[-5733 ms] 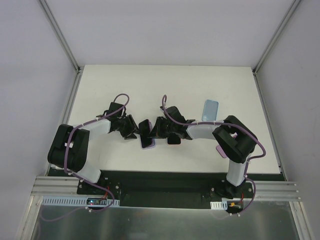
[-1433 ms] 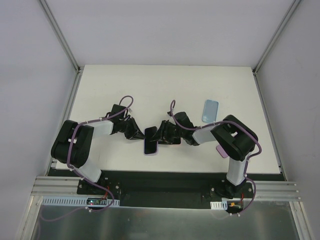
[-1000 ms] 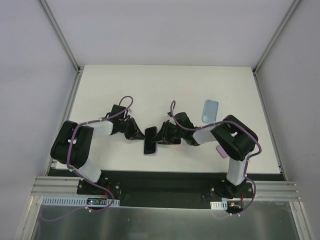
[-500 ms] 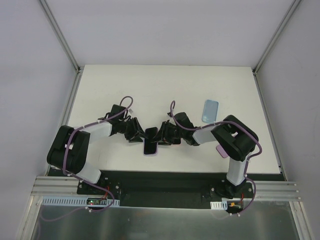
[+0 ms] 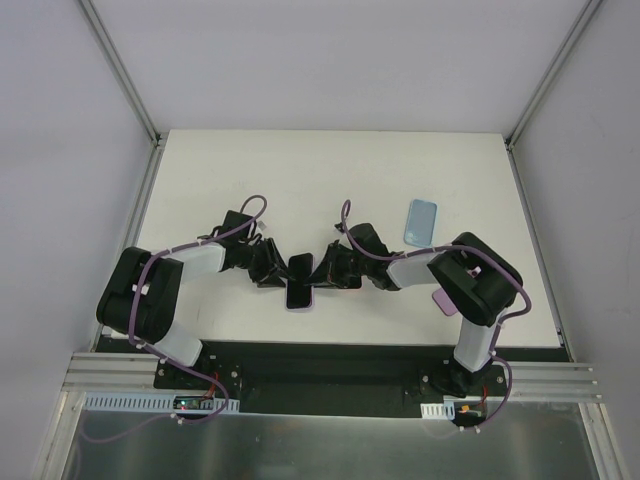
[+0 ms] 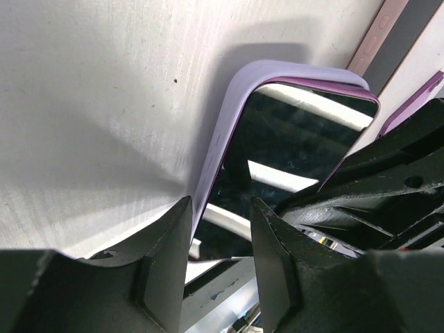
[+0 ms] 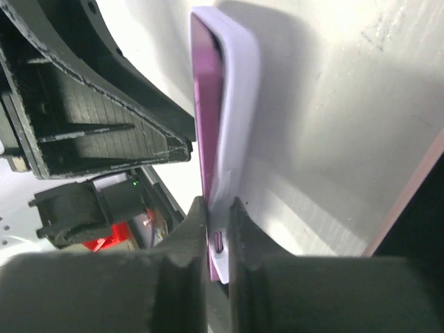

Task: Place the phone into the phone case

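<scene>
Over on the left, the left arm [image 5: 190,258] reaches in low across the white table [image 5: 330,170], and the left gripper [image 5: 274,269] sits right at the phone's left edge. From the left wrist, its two fingers [image 6: 166,243] stand apart, straddling the near rim of the lilac phone case [image 6: 220,132], with a gap showing over the glass, so no squeeze there. Centre stage, near the front of the table between the two grippers, is the phone [image 5: 299,283], dark screen up and lilac rim around it. The right wrist view catches its purple side [image 7: 207,104] standing a touch proud of the case wall, and whether it is fully seated I cannot tell. Coming in from the right, the right gripper [image 5: 323,272] has its fingers drawn close together, pinching the case's edge from both sides. Farther right a pale blue phone case [image 5: 421,220] lies flat, well apart from the action, and something flat and pink [image 5: 439,298] peeks out beneath the right arm.
</scene>
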You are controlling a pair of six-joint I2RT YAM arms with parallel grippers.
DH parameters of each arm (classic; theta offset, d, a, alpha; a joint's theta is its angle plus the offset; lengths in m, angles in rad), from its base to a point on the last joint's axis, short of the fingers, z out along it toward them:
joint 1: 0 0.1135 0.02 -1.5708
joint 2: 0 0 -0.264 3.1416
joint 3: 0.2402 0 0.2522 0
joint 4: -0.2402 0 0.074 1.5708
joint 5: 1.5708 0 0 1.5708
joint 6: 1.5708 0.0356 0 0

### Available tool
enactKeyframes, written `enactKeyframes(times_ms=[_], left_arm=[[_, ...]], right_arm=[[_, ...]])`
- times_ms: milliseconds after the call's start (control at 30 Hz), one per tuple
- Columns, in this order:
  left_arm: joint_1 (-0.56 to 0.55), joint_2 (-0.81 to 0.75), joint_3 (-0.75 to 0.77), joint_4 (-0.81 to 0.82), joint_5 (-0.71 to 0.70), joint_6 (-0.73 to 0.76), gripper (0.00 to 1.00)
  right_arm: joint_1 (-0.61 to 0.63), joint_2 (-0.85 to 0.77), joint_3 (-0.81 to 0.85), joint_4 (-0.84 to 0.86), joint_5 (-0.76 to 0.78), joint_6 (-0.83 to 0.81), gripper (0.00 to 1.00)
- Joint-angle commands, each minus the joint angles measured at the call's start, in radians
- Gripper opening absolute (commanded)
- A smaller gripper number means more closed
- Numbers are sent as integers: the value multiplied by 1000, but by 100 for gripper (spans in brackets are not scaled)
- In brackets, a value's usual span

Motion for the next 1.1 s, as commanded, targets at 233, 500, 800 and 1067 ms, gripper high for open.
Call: enactKeyframes(times_ms=[233,500,800,1067], left_arm=[[-9,28,19,-21,-10,11,36],[-9,18,14,-19,-13,8,33],[-10,13,4,-20,-16,5,32],[-10,15,13,-20,1,5,31]], right_arm=[[8,-86,28,37,-8,-22,39],[13,-62,38,42,-10,-22,38],[38,-13,67,-1,12,-38,40],[58,-19,100,-104,48,-91,19]])
